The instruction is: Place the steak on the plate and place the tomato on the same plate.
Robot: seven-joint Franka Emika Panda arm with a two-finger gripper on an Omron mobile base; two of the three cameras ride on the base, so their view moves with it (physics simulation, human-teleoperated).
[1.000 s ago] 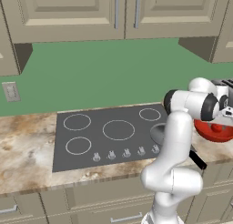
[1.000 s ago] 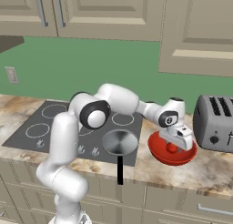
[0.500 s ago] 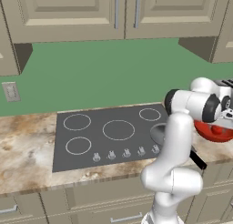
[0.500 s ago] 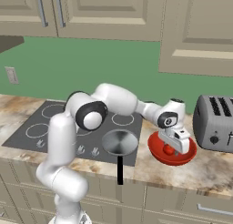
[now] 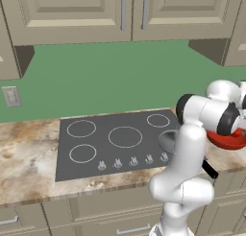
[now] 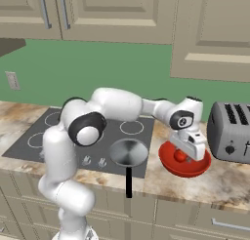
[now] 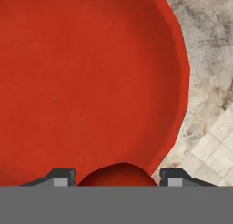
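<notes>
One gripper [image 7: 117, 178] is squeezing one tomato [image 7: 117, 174] near the middle of one red bowl [image 7: 82, 77].

Rendered kitchen — cooktop [image 5: 115, 139] in stone counter [image 5: 29, 158], cabinets [image 5: 72, 14] above, toaster [image 6: 229, 131].

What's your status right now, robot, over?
Gripper straddling small glossy red tomato inside deep red bowl; grip unconfirmed. Small grey pan beside bowl, not in the way.
</notes>
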